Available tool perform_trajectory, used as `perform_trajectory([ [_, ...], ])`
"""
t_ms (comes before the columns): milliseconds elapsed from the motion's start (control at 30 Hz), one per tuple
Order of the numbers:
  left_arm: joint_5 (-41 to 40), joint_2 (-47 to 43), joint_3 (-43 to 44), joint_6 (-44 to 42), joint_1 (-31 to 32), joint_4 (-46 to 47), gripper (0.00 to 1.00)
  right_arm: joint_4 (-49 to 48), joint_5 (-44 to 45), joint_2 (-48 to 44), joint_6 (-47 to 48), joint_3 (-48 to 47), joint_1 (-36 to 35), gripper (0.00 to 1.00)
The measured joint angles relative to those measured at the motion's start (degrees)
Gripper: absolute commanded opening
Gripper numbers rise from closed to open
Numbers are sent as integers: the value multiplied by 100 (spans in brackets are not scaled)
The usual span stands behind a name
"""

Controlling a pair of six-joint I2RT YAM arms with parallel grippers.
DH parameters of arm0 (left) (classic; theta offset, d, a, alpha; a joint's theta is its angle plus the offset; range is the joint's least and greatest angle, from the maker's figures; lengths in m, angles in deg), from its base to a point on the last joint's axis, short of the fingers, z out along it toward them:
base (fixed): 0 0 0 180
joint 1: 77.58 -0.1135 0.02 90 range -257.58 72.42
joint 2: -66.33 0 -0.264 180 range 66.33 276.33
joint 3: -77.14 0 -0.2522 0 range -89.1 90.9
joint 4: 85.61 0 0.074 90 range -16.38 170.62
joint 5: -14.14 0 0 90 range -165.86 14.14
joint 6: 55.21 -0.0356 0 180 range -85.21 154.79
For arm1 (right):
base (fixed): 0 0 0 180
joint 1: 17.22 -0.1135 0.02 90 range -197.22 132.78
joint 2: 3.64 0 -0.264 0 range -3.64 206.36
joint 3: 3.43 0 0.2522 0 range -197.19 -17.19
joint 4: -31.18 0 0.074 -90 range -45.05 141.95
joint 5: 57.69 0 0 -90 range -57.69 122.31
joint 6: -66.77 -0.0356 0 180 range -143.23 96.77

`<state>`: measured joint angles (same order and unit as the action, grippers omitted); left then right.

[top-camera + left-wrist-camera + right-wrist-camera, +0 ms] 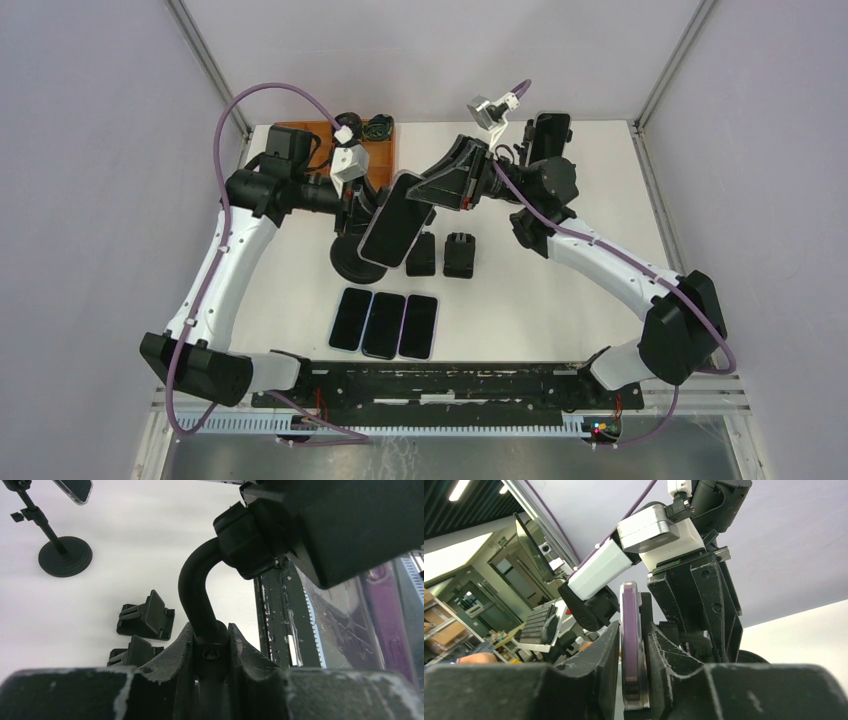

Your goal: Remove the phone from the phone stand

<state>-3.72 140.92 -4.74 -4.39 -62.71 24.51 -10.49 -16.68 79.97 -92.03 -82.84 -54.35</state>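
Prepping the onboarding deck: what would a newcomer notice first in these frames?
Both arms meet mid-table over one phone tilted on its phone stand. The right gripper pinches the phone's purple edge, while the left gripper clamps the stand's curved neck. Nearer the arm bases, three dark phones lie side by side.

**Top view:** the stand (352, 262) shows only its base. The phone (392, 222) covers its neck and cradle, and masks the left gripper's fingers at the stand.

**Left wrist view:** right of the stand's neck, a blurred purple shape (387, 605) runs off the frame edge, unidentifiable.

**Right wrist view:** the phone is edge-on, screen unseen, lower end sunk between jaws. The stand behind it is mostly hidden.
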Motion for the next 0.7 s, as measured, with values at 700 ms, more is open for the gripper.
perform_trajectory([
  [700, -184, 269, 413, -1921, 0, -2179, 2, 1473, -387, -498, 1471, -114, -2, 55],
])
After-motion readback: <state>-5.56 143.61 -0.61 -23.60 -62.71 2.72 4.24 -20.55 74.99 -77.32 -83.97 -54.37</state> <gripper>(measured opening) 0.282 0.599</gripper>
